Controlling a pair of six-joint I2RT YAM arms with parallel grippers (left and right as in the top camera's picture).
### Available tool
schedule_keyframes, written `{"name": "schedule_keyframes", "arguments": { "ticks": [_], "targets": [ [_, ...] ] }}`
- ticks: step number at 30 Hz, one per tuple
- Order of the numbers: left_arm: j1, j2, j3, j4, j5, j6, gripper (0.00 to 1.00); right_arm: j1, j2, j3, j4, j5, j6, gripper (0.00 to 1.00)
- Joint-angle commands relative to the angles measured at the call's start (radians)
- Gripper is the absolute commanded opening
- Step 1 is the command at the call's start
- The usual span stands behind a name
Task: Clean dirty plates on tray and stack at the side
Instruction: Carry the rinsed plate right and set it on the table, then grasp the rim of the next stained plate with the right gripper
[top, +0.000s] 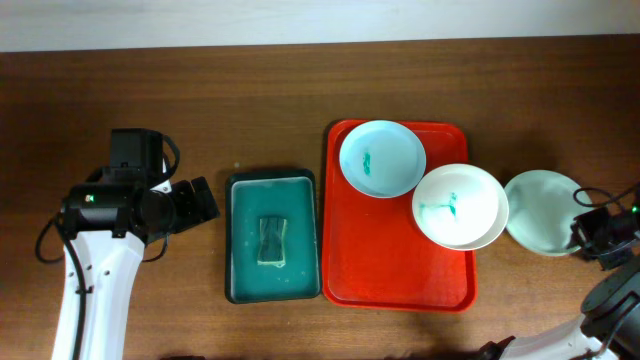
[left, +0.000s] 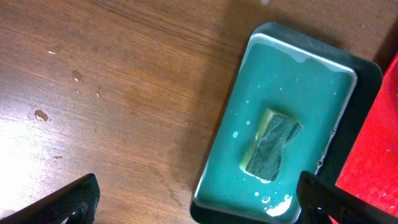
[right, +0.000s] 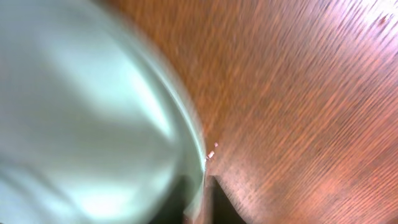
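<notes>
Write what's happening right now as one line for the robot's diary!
tray: two smeared plates | third plate: on table, right of tray | left gripper: open, left of sponge | right gripper: at third plate's rim, grip unclear

Soft, even light overhead. Glare bleaches the brown wooden table (left: 25, 162) in the left wrist view; the pale round plate (right: 74, 106) looms blurred.
</notes>
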Motion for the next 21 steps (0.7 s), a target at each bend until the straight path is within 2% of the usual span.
{"name": "schedule_keyframes", "arguments": {
  "ticks": [1,3,5,7,9,11,13,16,19,20,21],
  "targets": [
    [0.004,-0.004,0.016,0.001,-0.010,0.020,1.00,0.008,-0.017,-0.010,-0.029,-0.036,-0.057,0.51],
    [0.004,-0.004,0.016,0.001,-0.010,0.020,0.99,0.011,-0.111,-0.008,-0.034,-0.157,-0.090,0.52],
    [0.004,-0.004,0.016,0.001,-0.010,0.020,0.99,0.040,-0.236,-0.008,-0.034,-0.307,-0.218,0.52],
    [0.004,-0.004,0.016,0.001,-0.010,0.020,0.99,0.161,-0.304,-0.020,-0.024,-0.304,-0.339,0.52],
    [0.004,-0.004,0.016,0.001,-0.010,0.020,0.99,0.297,-0.279,-0.043,0.064,-0.222,-0.435,0.52],
    [0.004,-0.004,0.016,0.001,-0.010,0.020,0.99,0.410,-0.219,-0.046,0.183,-0.015,-0.435,0.48],
    [0.004,-0.004,0.016,0.001,-0.010,0.020,0.99,0.467,-0.156,-0.046,0.261,-0.002,-0.454,0.45],
    [0.004,-0.004,0.016,0.001,-0.010,0.020,0.99,0.489,-0.044,-0.046,0.290,0.004,-0.517,0.45],
    [0.004,-0.004,0.016,0.001,-0.010,0.020,0.99,0.486,0.006,-0.046,0.264,0.021,-0.529,0.20],
    [0.004,-0.004,0.016,0.001,-0.010,0.020,0.99,0.486,0.006,-0.046,0.255,0.021,-0.528,0.07],
    [0.004,-0.004,0.016,0.001,-0.010,0.020,0.99,0.486,0.000,-0.045,0.232,0.021,-0.520,0.04]
  ]
}}
